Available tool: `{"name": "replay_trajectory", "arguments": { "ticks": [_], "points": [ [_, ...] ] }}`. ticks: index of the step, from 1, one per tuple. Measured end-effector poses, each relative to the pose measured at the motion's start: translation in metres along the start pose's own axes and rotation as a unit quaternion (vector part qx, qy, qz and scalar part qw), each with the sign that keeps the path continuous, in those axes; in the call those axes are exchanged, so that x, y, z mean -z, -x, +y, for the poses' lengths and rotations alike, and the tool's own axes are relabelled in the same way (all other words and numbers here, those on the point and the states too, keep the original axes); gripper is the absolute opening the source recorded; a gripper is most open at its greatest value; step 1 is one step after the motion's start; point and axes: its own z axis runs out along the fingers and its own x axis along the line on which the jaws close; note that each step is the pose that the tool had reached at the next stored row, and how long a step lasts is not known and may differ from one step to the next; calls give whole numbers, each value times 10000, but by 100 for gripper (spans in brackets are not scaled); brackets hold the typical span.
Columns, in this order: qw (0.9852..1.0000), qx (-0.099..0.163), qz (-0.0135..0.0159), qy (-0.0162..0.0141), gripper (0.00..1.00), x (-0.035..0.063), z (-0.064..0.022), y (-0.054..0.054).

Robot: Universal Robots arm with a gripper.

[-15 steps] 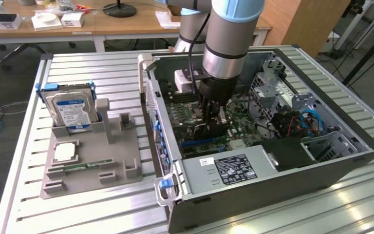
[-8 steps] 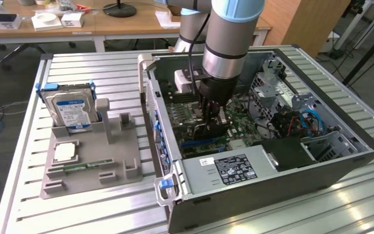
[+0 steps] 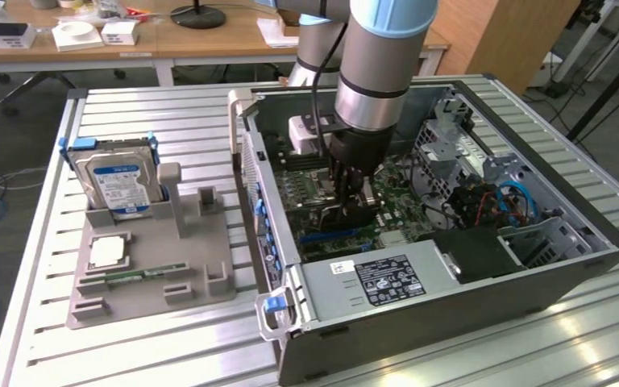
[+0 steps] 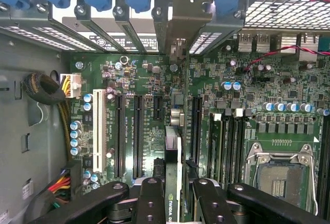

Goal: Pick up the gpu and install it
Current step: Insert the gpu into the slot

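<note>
My fingers are clamped on the gpu, edge-on over the motherboard slots, mid-frame in the exterior view inside the case; slightly off line, pushing down could jam or bend its contacts

Exterior cam: high up, angled down over the whole table, open computer case centre. Wrist cam: close inside the case, facing the motherboard past the gripper and its graphics card. Overlap: motherboard, gripper.
</note>
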Motion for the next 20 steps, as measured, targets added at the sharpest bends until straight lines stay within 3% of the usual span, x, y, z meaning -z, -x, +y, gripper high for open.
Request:
{"name": "replay_trajectory", "arguments": {
  "ticks": [20],
  "points": [
    [10000, 0, 0, 0, 26, -21, 0, 0]
  ]
}}
